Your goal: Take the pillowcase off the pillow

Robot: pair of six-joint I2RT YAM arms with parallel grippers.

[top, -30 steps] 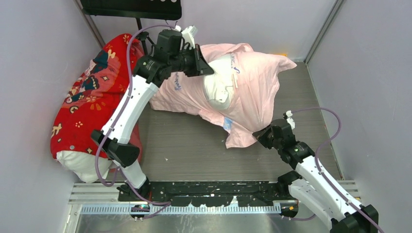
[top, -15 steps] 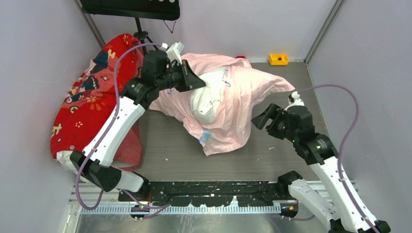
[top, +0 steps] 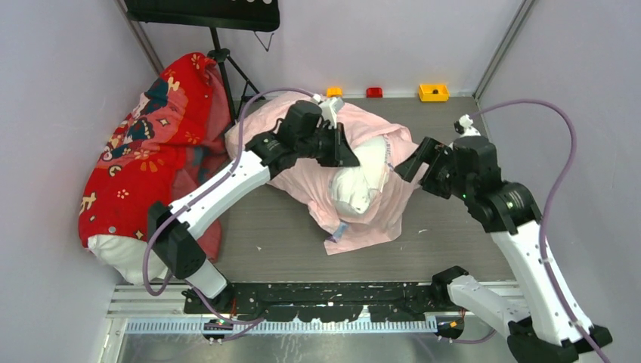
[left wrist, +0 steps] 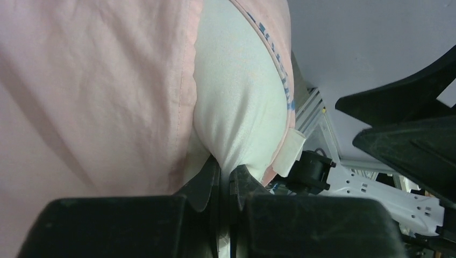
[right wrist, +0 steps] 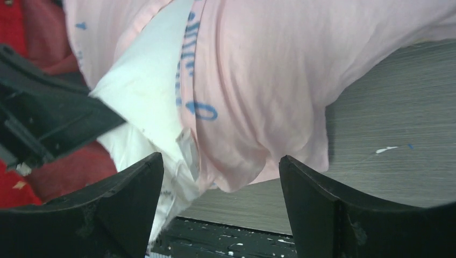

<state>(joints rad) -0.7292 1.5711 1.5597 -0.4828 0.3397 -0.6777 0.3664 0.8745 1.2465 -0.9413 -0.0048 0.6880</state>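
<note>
1. The pillow (top: 351, 187) lies mid-table (top: 272, 227), and one plump white end bulges out of the pillowcase's open mouth.
2. The pink pillowcase (top: 376, 217) is bunched around the rest of the pillow, crumpled, with its near edge draped on the table. The blue lettering shows along the hem in the right wrist view (right wrist: 185, 64).
3. The left gripper (top: 349, 156) is at the exposed white end. In the left wrist view its fingers (left wrist: 207, 185) are clenched together, pinching a fold of white pillow fabric (left wrist: 236, 107) right beside the pink hem (left wrist: 97, 91).
4. The right gripper (top: 414, 162) sits just beside the case's right side with its fingers released and spread wide. In the right wrist view it (right wrist: 220, 161) has nothing between them, and the pink cloth is ahead of it.
5. The red patterned pillow (top: 143, 159) is against the left wall, apart from the pink bundle.
6. An orange block (top: 334, 91), a red block (top: 374, 92) and a yellow block (top: 433, 92) sit along the back wall.
</note>
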